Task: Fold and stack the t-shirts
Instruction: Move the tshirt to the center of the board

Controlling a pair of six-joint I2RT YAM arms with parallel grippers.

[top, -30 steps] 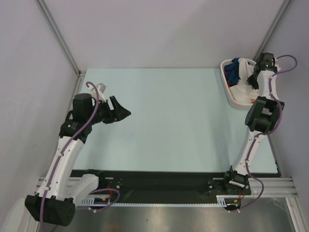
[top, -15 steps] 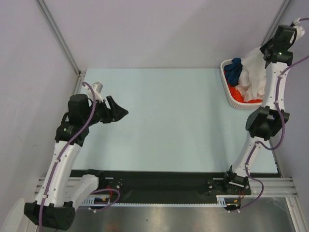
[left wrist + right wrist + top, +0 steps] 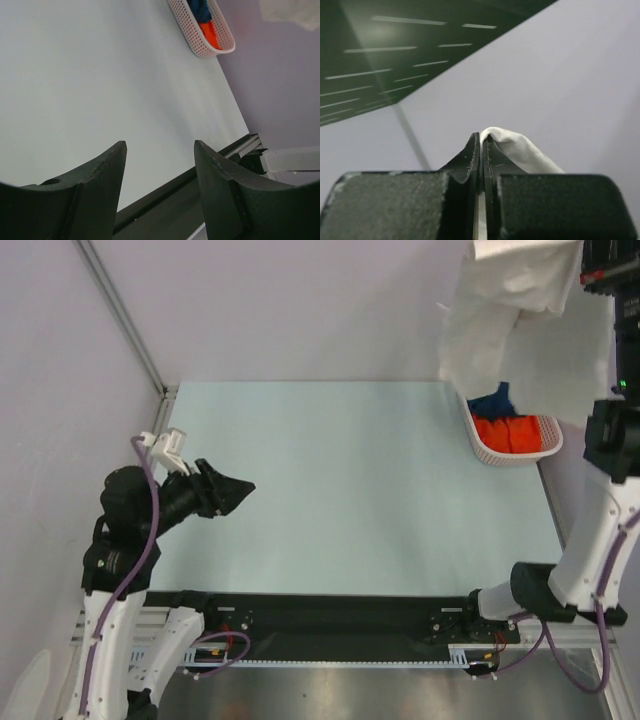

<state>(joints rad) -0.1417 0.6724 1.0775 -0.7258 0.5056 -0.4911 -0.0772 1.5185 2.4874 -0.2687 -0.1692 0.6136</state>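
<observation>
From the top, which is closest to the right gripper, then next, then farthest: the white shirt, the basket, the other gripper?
1. White shirt: held by the right gripper, hanging high.
2. Basket: under it, far right corner.
3. Left gripper: open, across the table, left side.

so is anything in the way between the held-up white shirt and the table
Only the basket. The white t-shirt hangs from the right gripper above the basket; the table beside it shows no obstacle, and the left gripper is far off to the left.
</observation>
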